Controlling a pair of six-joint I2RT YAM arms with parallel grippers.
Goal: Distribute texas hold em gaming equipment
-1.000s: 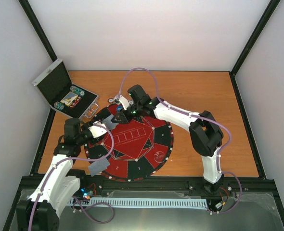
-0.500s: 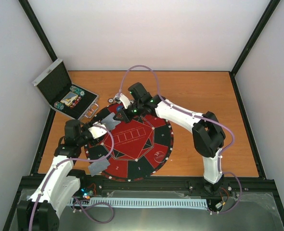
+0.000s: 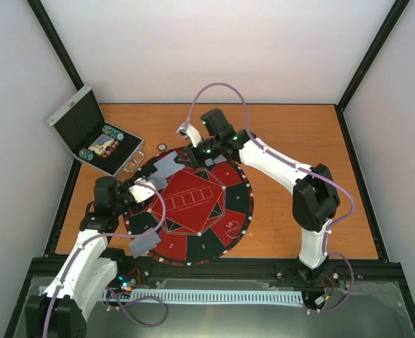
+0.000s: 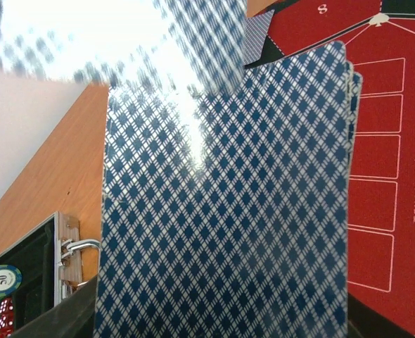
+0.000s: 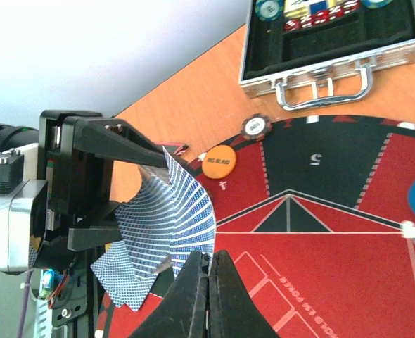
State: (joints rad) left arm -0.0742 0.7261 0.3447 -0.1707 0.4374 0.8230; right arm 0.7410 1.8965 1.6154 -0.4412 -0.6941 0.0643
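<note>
Dealing under way: the right gripper (image 5: 209, 262) had just clamped its fingers together, apparently on the top card (image 5: 185, 208), bowing it off the deck (image 4: 221, 211) pinched in the left gripper (image 5: 133, 190) above the edge of the poker mat (image 5: 320, 282).

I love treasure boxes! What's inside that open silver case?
The silver case has black lining, with round chips and red dice packed in it. Anything lying under them is covered, so I can't tell.
</note>
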